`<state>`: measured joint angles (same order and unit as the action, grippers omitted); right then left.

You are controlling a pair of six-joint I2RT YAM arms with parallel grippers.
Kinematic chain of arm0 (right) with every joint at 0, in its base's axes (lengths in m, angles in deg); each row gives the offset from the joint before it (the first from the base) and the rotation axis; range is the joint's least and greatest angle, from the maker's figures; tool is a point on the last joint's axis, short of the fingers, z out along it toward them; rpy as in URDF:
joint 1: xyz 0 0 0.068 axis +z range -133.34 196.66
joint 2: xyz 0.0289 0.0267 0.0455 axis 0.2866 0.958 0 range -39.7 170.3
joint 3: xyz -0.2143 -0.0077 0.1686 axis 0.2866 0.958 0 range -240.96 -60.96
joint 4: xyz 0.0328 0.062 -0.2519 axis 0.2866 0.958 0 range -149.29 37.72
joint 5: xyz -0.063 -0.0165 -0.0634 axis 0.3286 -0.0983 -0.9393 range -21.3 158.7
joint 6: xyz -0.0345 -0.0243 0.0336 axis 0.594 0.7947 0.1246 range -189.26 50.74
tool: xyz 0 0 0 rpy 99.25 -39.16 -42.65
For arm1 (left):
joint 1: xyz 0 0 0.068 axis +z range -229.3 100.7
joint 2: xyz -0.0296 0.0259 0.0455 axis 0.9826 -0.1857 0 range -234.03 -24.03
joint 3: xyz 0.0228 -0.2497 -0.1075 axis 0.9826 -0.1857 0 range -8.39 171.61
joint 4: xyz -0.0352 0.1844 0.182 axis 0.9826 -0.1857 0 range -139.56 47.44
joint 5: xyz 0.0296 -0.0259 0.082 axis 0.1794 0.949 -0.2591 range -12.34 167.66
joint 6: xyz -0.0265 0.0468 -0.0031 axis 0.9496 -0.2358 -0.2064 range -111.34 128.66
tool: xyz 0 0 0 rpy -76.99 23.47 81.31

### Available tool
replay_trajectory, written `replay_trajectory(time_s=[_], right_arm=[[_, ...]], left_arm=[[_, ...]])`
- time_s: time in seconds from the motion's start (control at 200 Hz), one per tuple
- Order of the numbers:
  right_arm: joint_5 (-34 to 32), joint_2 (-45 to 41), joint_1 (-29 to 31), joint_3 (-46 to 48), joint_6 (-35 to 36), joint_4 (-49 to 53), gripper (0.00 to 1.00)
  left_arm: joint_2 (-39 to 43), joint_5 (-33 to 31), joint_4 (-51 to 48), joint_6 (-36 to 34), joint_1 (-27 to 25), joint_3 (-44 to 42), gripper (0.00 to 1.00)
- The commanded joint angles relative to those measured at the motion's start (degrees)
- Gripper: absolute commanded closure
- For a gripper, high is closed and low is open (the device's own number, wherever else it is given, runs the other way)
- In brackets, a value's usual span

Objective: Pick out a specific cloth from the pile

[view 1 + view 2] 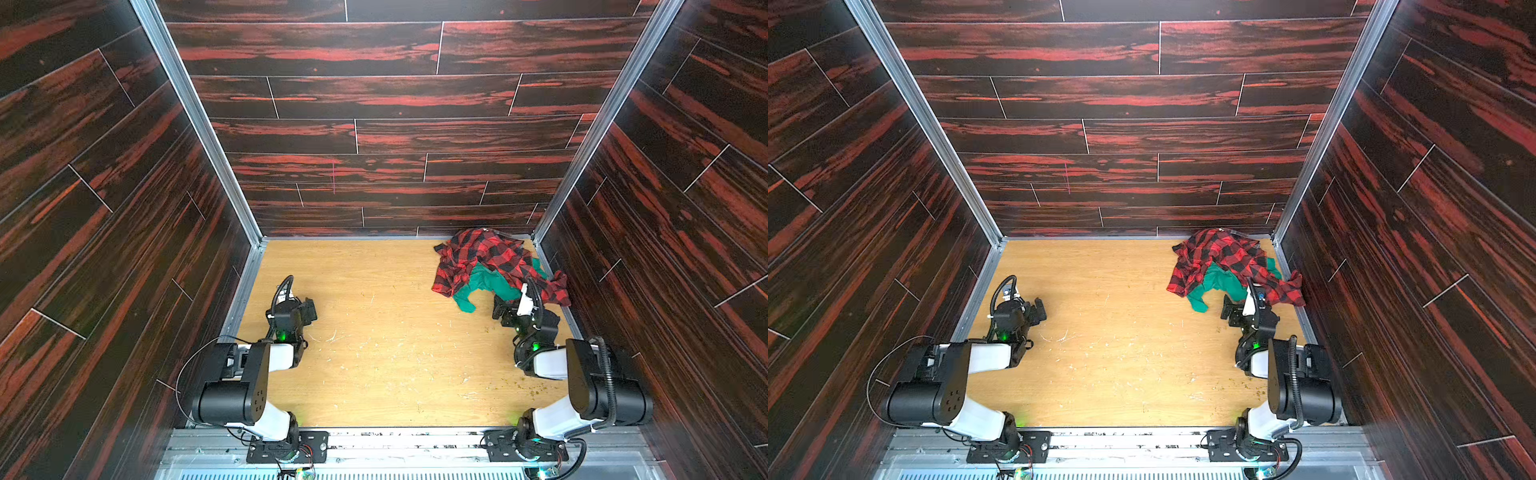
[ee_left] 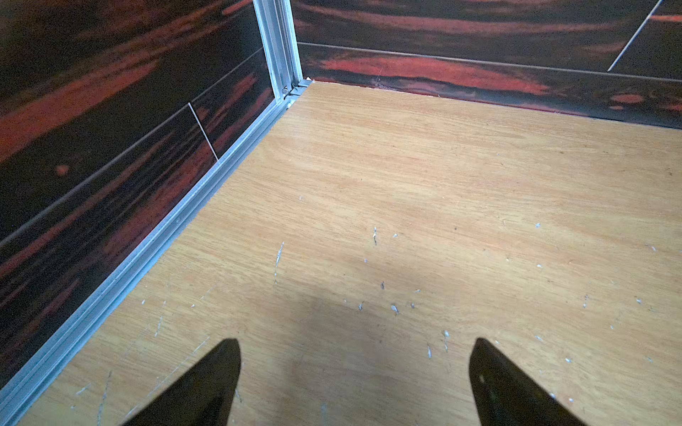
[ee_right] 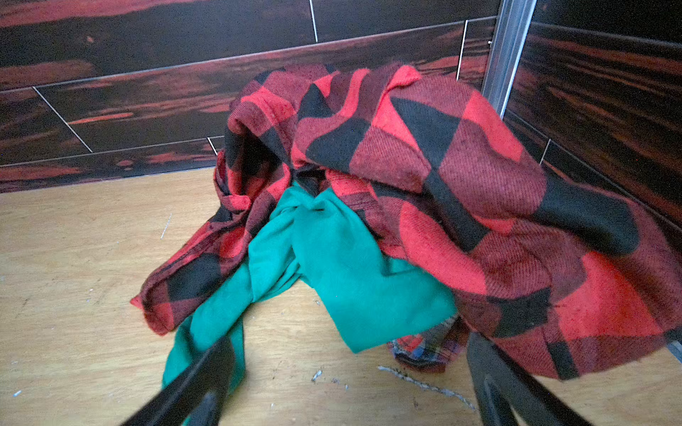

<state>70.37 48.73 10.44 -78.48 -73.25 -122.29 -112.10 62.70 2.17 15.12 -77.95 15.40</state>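
Cloth, wood, metal and plastic, as I'm seeing them remotely.

The table (image 1: 374, 374) is showing as pale matt wood grain, scuffed with small white scratches. The walls (image 1: 374, 95) are looking like smooth, faintly glossy dark red-and-black wood-pattern panels, edged by a brushed silvery metal rail (image 2: 147, 250). In the pile (image 1: 494, 266), the red-and-black shirt (image 3: 443, 166) is reading as thick, fuzzy twill flannel. The green garment (image 3: 350, 276) is reading as smooth matt fabric, and the fine-check cloth (image 3: 424, 352) as a thinner weave. The fingers (image 2: 206, 383) of my left gripper (image 2: 356, 343) are looking like dull, matt black plastic.
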Motion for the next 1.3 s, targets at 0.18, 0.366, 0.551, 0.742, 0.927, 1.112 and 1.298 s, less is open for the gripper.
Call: replay_trajectory(time_s=[0.18, 0.366, 0.551, 0.742, 0.927, 1.112, 1.298], right_arm=[[-0.4, 0.9, 0.2, -0.5, 0.3, -1.0, 0.01], [-0.4, 1.0, 0.2, -0.8, 0.2, -0.8, 0.01], [-0.4, 0.8, 0.2, -0.7, 0.4, -0.6, 0.01], [-0.4, 0.5, 0.2, -0.7, 0.4, -0.1, 0.01], [5.6, -9.0, 0.2, -8.1, 2.3, 20.4, 0.02], [2.0, -12.1, 0.3, -26.2, 0.5, 44.5, 0.02], [3.8, 3.7, -1.5, -58.2, -3.1, 65.7, 0.04]], left_arm=[[0.2, 0.4, 0.1, -0.2, 0.4, 1.1, 0.01], [0.1, 0.4, 0.4, -0.1, 0.4, 1.0, 0.01], [0.1, 0.4, 0.5, -0.1, 0.4, 1.0, 0.01], [0.2, 0.4, 0.6, -0.2, 0.4, 0.8, 0.01], [7.7, 1.1, -28.9, -0.2, 0.2, 15.7, 0.01], [4.2, 2.4, -54.7, -1.1, -7.0, 43.4, 0.01], [-9.6, 1.9, -68.3, -7.7, -21.9, 68.3, 0.01]])
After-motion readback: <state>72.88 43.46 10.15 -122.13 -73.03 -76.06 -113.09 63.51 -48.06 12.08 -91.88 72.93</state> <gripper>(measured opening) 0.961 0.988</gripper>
